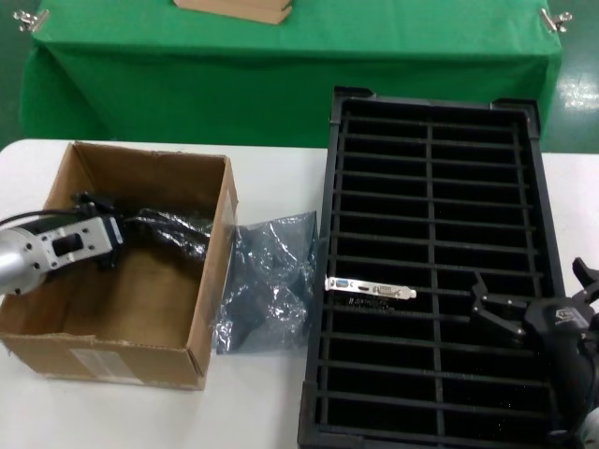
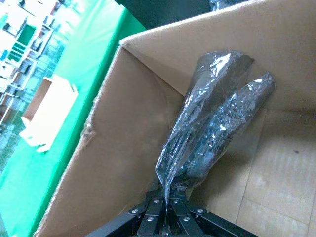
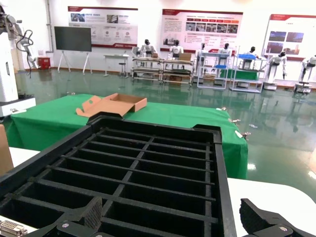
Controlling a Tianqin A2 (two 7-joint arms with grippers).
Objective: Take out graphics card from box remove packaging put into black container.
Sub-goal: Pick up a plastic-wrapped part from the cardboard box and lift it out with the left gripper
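The left hand (image 1: 101,231) reaches into the box (image 1: 211,281) from its left side, arm lying low over the left wall. Its fingers (image 2: 157,210) are pinched together on one end of the packaging (image 2: 212,118), a crinkly, shiny smoky-grey bag that stretches from the fingertips across the inside of the box toward its far right wall. In the left wrist view the bag looks twisted into two long folds, narrow at the grip and wider at the far end. A card inside it cannot be made out.

The right hand (image 1: 535,301) hovers over the near right part of the black container (image 1: 329,187), fingers (image 3: 81,217) spread wide with nothing between them.

The box stands open on the white surface (image 1: 271,402) left of the black container, with a white label on its near wall. Between the box and the container lies a second grey-blue bag (image 1: 271,281), crumpled, touching the box's right wall and reaching to the container's left rim.

The black container has two columns of narrow slots. In its left column, about midway along, sits a card (image 1: 370,288) showing a silver bracket with a blue port. The other slots in view hold nothing.

Beyond the surface stands a green-draped table (image 1: 281,75) with a flat tan cardboard piece (image 1: 234,9) on it.
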